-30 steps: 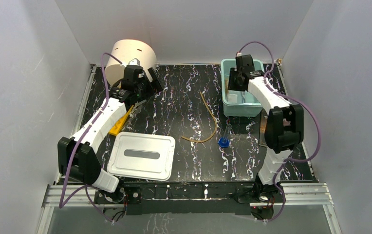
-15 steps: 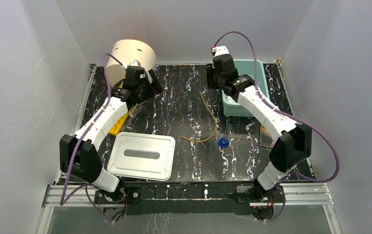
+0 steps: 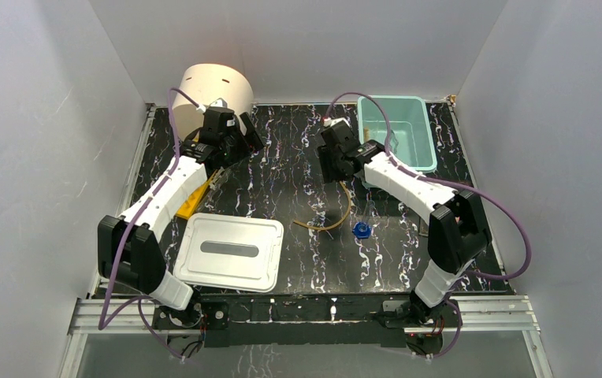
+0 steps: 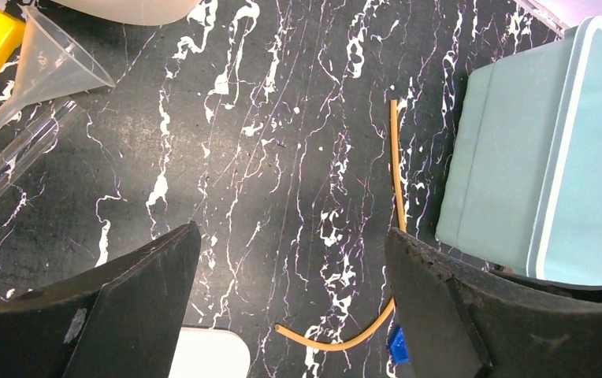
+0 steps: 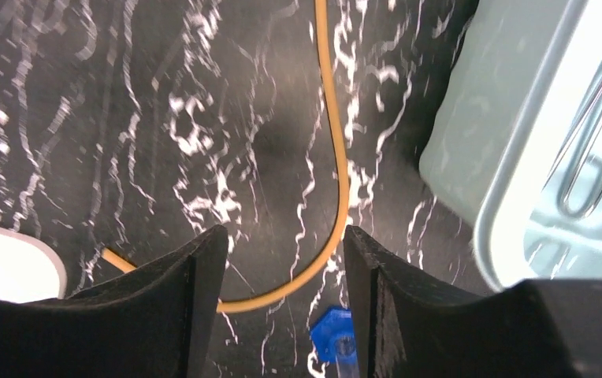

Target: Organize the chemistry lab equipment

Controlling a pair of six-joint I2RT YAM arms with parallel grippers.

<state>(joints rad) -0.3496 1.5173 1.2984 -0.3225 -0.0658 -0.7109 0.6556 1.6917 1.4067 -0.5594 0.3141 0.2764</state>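
Observation:
A tan rubber tube (image 3: 350, 201) curves across the middle of the black marbled table and also shows in the right wrist view (image 5: 337, 157). A clear measuring cylinder with blue base (image 3: 362, 229) lies just right of its lower bend. My right gripper (image 3: 333, 167) hovers over the tube's upper part, open and empty (image 5: 282, 252). Metal tongs (image 5: 597, 118) lie in the teal bin (image 3: 424, 150). My left gripper (image 3: 248, 132) is open and empty (image 4: 290, 260) near the cream cylinder. A yellow holed rack (image 3: 190, 201) and a clear funnel (image 4: 53, 67) sit under the left arm.
A big cream cylinder (image 3: 217, 87) stands at the back left. A white flat lid (image 3: 229, 252) lies at the front left. A dark flat thing (image 3: 425, 221) lies by the right arm. Grey walls close in the table on three sides.
My right gripper has come out of the teal bin and swung left and forward to over the tan tube. The left arm has stayed put.

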